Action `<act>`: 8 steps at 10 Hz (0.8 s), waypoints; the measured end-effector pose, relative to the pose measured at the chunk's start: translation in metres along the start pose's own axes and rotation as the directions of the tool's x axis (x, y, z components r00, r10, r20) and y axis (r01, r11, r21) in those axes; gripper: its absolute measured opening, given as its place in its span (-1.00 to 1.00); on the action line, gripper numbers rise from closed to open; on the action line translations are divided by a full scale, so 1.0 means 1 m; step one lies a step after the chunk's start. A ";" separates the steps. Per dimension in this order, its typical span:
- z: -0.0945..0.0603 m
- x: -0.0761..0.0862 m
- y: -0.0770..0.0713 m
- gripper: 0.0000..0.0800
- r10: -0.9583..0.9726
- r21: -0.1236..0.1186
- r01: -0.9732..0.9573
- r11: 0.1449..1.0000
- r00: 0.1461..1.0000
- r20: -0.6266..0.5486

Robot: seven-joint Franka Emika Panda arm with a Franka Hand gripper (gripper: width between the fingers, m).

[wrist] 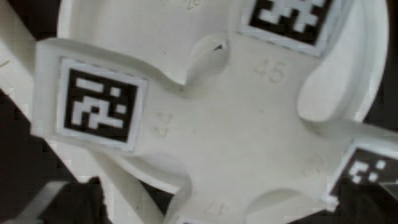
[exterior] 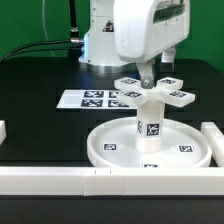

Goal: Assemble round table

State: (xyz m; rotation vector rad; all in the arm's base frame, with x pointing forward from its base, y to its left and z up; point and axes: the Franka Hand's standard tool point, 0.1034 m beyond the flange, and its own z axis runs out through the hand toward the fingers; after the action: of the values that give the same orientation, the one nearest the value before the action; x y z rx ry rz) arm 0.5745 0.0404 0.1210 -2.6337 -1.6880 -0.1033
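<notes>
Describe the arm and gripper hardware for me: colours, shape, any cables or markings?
The arm has a smooth, rounded white shell with a grey panel on one side. Below it the gripper narrows to slim grey fingers. Black cables trail behind the base. No markings are legible.

Looks like a robotics lab: matte black table (exterior: 40,75), flat white marker board (exterior: 95,98) with printed tags, green backdrop (exterior: 25,20).

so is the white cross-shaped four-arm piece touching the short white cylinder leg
Touching: in the exterior view the white cross-shaped four-arm piece sits directly on top of the short white cylinder leg, no gap visible.
</notes>
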 end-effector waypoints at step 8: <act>0.011 -0.009 -0.011 0.62 -0.366 -0.008 0.366 0.931 0.930 0.036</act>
State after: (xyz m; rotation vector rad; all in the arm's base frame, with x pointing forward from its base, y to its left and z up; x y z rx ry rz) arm 0.5610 0.0375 0.1096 -2.3060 -2.1778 -0.0737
